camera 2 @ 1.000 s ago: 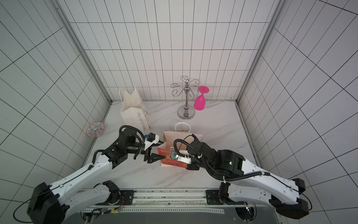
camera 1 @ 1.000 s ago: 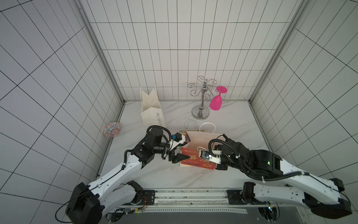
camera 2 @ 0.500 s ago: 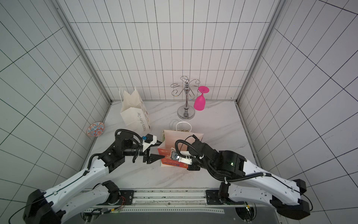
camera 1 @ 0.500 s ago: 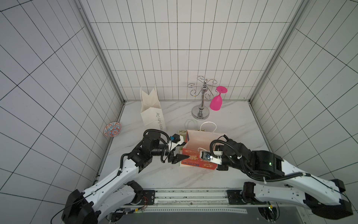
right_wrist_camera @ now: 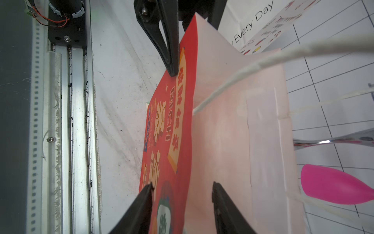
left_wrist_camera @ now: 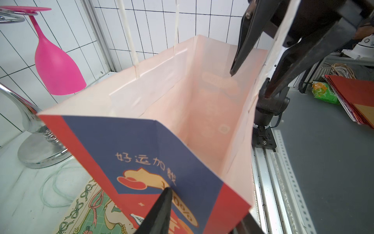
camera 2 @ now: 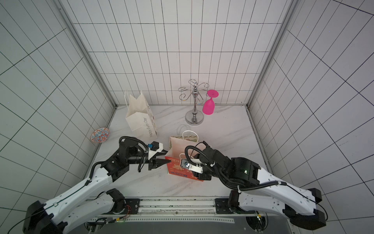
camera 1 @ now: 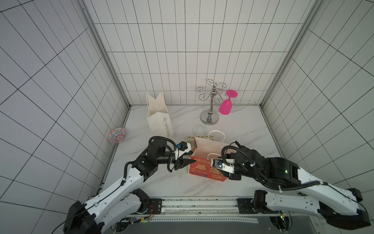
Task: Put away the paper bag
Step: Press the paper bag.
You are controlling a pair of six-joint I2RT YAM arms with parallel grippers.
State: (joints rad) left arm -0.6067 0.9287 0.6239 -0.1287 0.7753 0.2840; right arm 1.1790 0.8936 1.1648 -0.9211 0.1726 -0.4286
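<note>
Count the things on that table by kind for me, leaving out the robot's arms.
Bags: 3 (white bag, red bag, flat green bag)
Pink glass: 1
Rack: 1
Dish: 1
Total: 6

White tiled walls (camera 1: 182, 50) with dark grout are enclosing a pale marbled surface (camera 1: 238, 131) on three sides. A metal rail (camera 1: 202, 205) is running along the open front edge. Even light is falling, seemingly from overhead.
</note>
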